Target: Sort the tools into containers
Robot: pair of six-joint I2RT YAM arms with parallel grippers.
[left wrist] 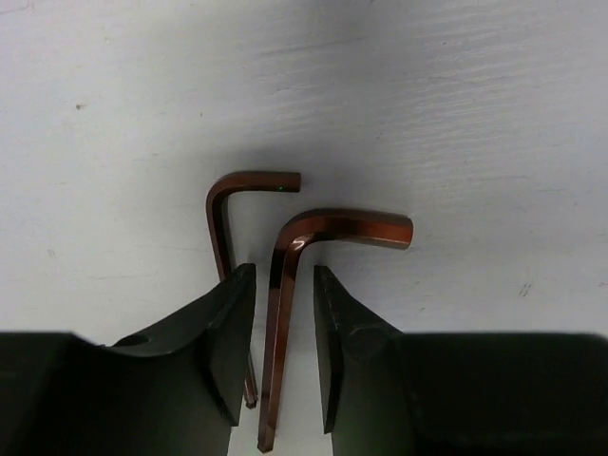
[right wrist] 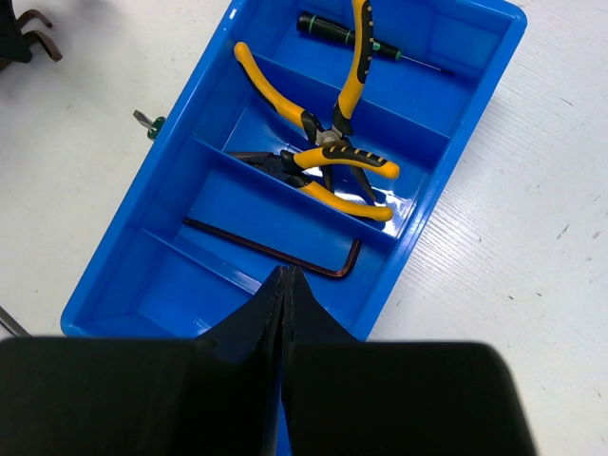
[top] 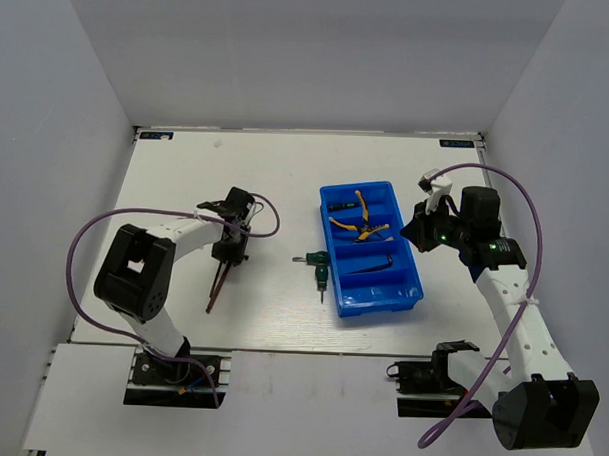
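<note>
1. Your left gripper (left wrist: 283, 275) is narrowly open, not yet clamped. Its fingers straddle the long shank of the larger brown L-shaped steel hex key (left wrist: 342, 229), which lies on the white table (top: 186, 184), left of centre.
2. The smaller brown hex key (left wrist: 249, 180) lies just beside it, with its shank running under the left finger. Close as-is and you'll likely pinch or drag both.
3. The shank is thin and smooth. If the pinch is off-centre it'll probably swivel, and the long end swings down on lift.
4. The target is the bright blue four-compartment plastic tray (top: 377, 294), right of centre. A long thin hex key (right wrist: 275, 249) already sits in the third compartment from the far end, so match that one.
5. The stubby green-black tool (top: 321, 271) lies on the table just left of the tray, in your path. Carry low and a dangling key could clip it.
6. Your right gripper (right wrist: 285, 285) is fully closed and empty, hovering by the tray's right side. Watch for an arm clash over the tray.
7. The yellow-handled pliers (right wrist: 332, 142) straddle the far ridges, one handle crossing over the thin dark screwdriver (right wrist: 332, 28). A drop too far back lands on them.
</note>
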